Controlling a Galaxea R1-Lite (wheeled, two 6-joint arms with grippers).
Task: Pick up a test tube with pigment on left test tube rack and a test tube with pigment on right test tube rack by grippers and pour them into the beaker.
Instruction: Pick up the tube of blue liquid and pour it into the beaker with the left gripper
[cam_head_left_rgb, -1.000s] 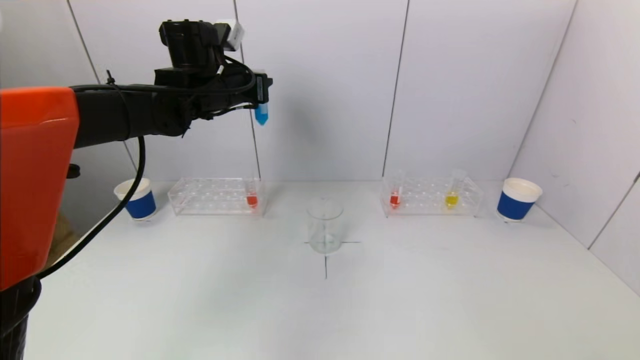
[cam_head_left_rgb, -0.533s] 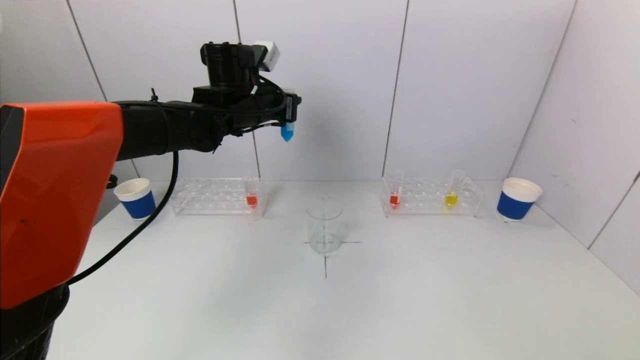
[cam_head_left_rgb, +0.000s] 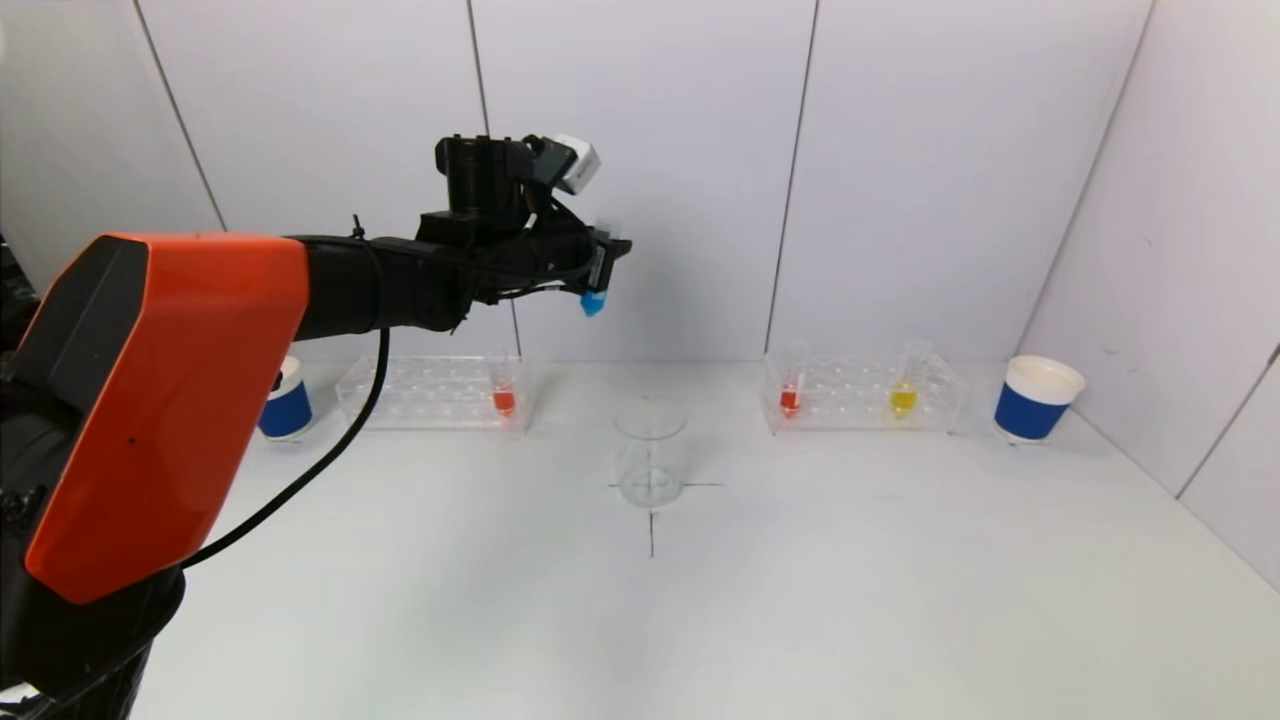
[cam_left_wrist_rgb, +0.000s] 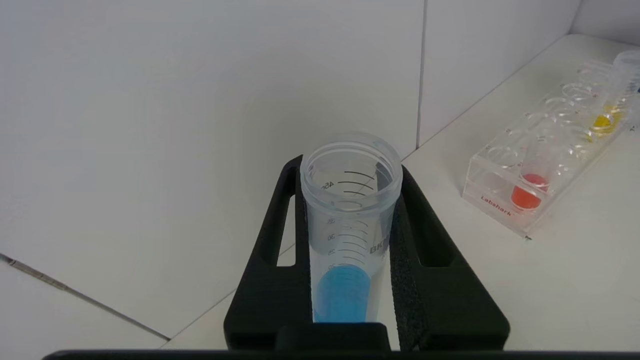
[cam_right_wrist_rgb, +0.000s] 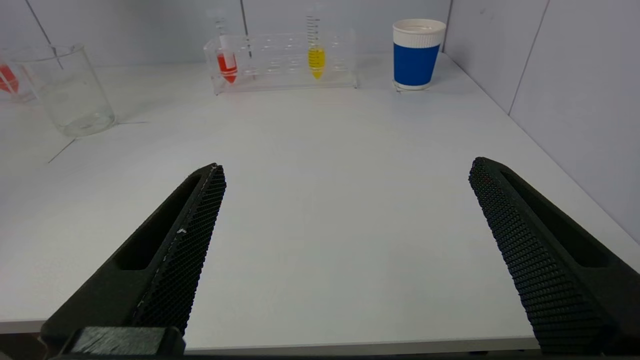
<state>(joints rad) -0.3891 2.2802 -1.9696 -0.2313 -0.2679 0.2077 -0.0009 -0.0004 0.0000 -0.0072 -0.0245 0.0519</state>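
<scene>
My left gripper is shut on a test tube with blue pigment, held high above the table, up and a little left of the empty glass beaker. In the left wrist view the tube sits between the black fingers. The left rack holds a tube with red pigment. The right rack holds a red tube and a yellow tube. My right gripper is open and empty over the table's near edge, out of the head view.
A blue paper cup stands at the far right beside the right rack, another at the far left, partly behind my left arm. The beaker stands on a black cross mark. White walls close the back and right.
My left arm has carried the blue tube to the right and downward, closer to above the beaker. The right gripper and the racks have not moved.
</scene>
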